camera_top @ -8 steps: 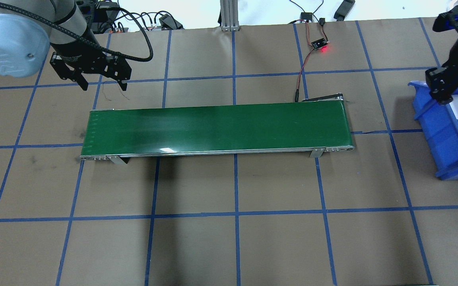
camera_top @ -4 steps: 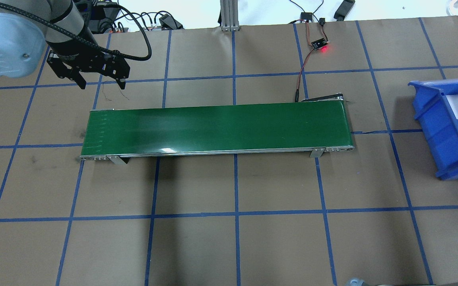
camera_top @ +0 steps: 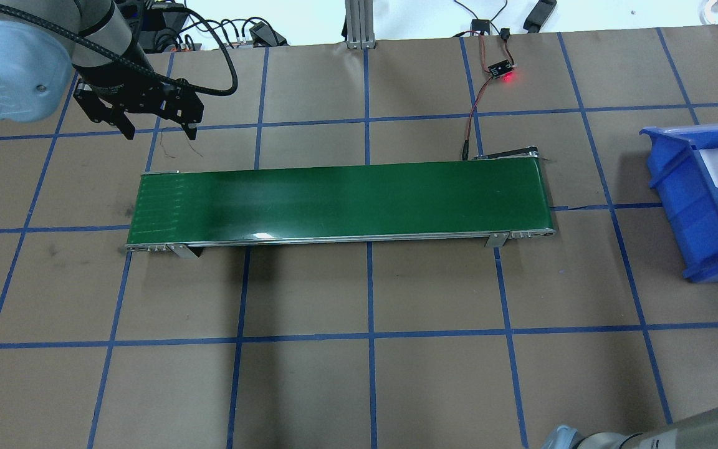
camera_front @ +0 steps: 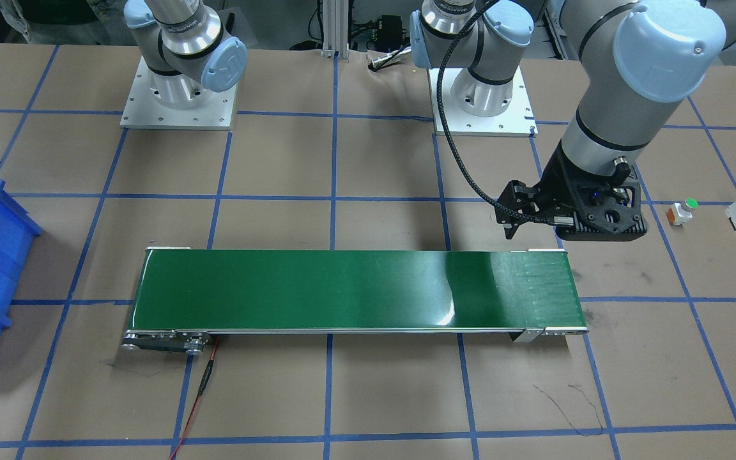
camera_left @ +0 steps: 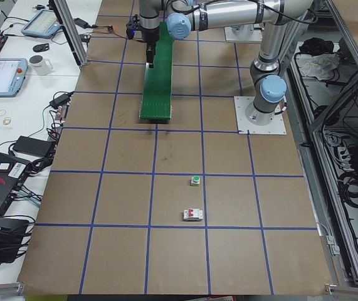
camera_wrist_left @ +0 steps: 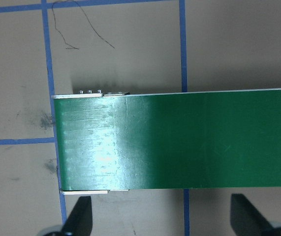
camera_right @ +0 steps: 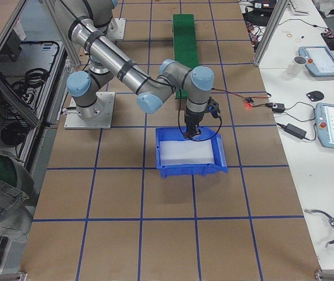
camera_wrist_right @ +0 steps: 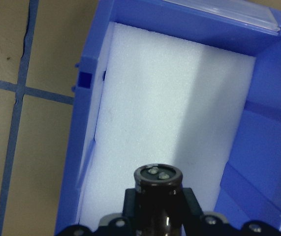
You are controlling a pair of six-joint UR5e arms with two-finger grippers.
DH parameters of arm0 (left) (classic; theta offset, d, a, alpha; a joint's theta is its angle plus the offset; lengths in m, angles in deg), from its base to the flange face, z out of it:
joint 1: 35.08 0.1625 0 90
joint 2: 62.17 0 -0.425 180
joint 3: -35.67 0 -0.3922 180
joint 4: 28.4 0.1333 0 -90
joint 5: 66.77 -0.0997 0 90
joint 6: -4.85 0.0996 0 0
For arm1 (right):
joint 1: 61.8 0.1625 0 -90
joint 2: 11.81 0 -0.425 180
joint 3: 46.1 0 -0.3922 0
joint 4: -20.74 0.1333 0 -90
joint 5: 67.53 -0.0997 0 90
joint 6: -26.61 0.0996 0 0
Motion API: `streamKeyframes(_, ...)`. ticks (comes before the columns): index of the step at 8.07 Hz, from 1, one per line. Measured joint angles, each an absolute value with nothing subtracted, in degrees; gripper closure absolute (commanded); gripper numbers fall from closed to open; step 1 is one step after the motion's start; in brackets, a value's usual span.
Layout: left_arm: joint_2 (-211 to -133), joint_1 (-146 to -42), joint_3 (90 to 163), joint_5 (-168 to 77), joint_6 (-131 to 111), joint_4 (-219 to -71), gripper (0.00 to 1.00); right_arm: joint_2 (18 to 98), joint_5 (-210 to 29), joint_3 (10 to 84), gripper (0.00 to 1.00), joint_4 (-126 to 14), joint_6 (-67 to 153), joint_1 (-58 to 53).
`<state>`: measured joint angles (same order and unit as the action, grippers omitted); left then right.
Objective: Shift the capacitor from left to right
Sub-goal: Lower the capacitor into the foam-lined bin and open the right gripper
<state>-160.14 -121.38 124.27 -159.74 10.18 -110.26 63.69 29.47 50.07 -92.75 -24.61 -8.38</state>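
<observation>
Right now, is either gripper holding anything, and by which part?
The right gripper clamps the capacitor by its sides, one end sticking out, above the blue bin. The left gripper is open and empty.

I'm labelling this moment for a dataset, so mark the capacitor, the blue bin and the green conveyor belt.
capacitor (camera_wrist_right: 158, 176): right wrist view, its dark round end face.
blue bin (camera_right: 191, 170): exterior right view, near outer wall.
green conveyor belt (camera_top: 340, 199): overhead view, middle of belt surface.
</observation>
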Motion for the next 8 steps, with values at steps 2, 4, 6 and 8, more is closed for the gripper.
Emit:
streamKeyframes(2, -160.16, -121.38, 124.27, -159.76, 10.2, -110.23, 0.0, 61.74, 28.52, 50.11, 1.0, -93.88, -25.39, -8.89)
streamKeyframes(4, -160.17, -121.41, 124.27, -159.76, 10.25, -110.23, 0.0, 60.16, 28.26, 50.2, 1.0, -94.1, -25.56, -9.27)
streamKeyframes(6, -160.23, -121.41, 124.39, -159.75, 10.29, -110.23, 0.0, 58.55, 28.23, 50.29, 1.0, -94.88, -25.63, -9.68)
streamKeyframes(8, -160.3, -121.45, 124.49, -159.76, 10.36, -110.23, 0.0, 56.65, 27.72, 50.49, 1.0, -95.79, -25.68, -10.46)
